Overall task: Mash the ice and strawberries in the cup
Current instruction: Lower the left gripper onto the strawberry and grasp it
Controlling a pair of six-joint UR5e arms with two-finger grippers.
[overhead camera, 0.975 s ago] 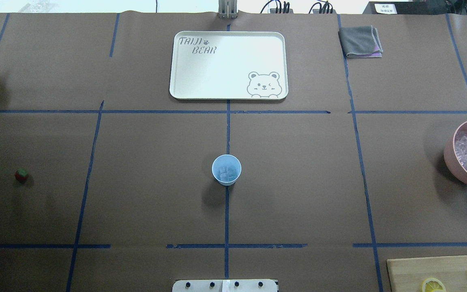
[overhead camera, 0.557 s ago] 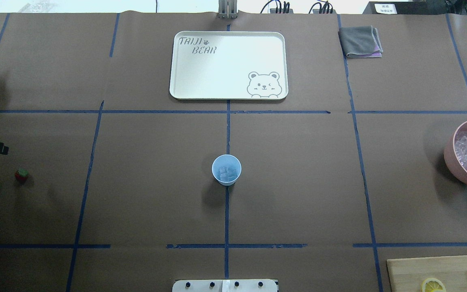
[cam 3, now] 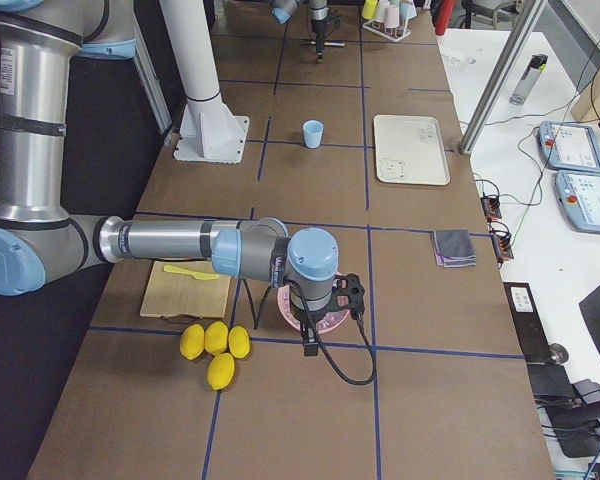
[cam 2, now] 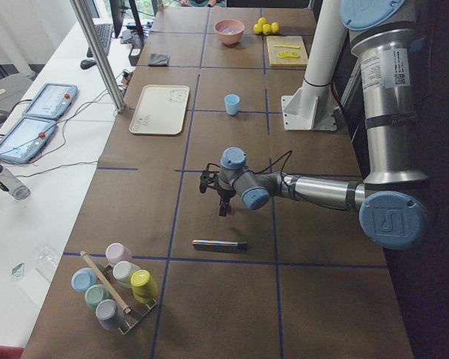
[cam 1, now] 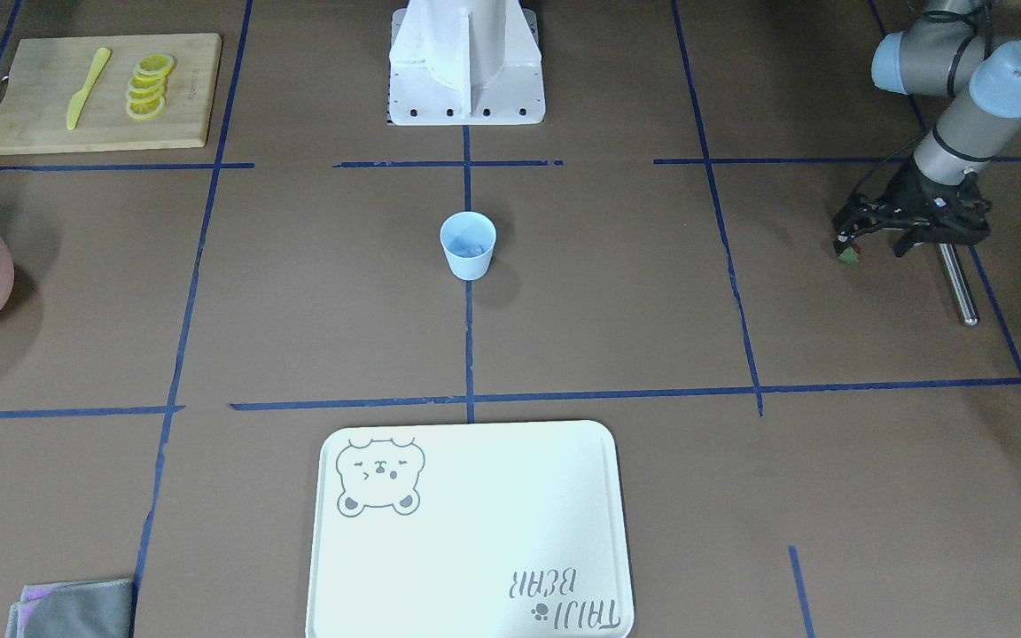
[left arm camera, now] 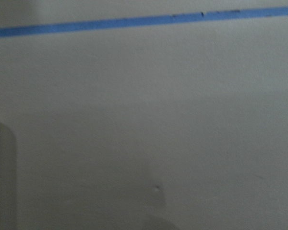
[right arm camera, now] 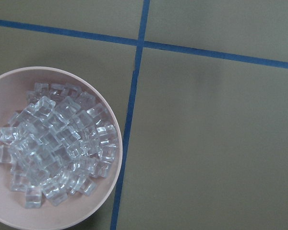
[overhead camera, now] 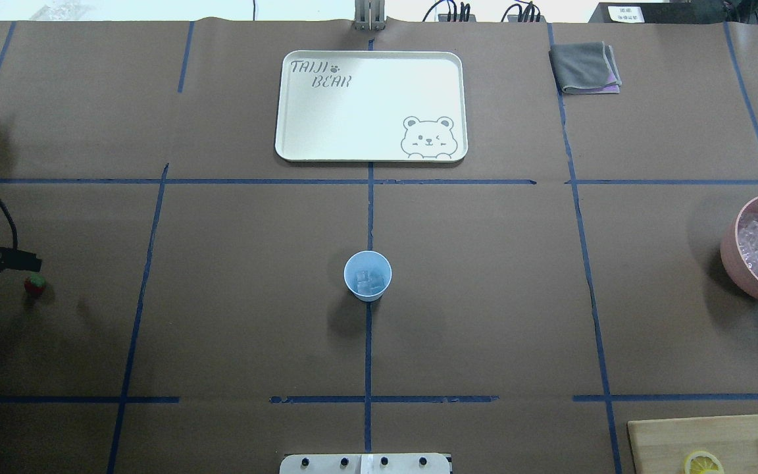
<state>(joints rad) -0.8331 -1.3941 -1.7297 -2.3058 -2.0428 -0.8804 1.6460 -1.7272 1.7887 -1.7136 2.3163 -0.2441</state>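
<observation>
The cup (cam 1: 468,262) stands upright at the middle of the table (overhead camera: 484,296), on the centre tape line. Its long axis is vertical and its mouth faces up. It is smooth pale-blue plastic, tapering to the base, and holds a few clear, glassy ice cubes (overhead camera: 369,283). The strawberry (overhead camera: 35,284), red with green, lies in the left part of the table, just beside a fingertip of the left gripper (cam 1: 872,241), whose jaws are spread. The right gripper (cam 3: 310,335) is by the pink bowl (right arm camera: 74,210); its jaws are spread too.
</observation>
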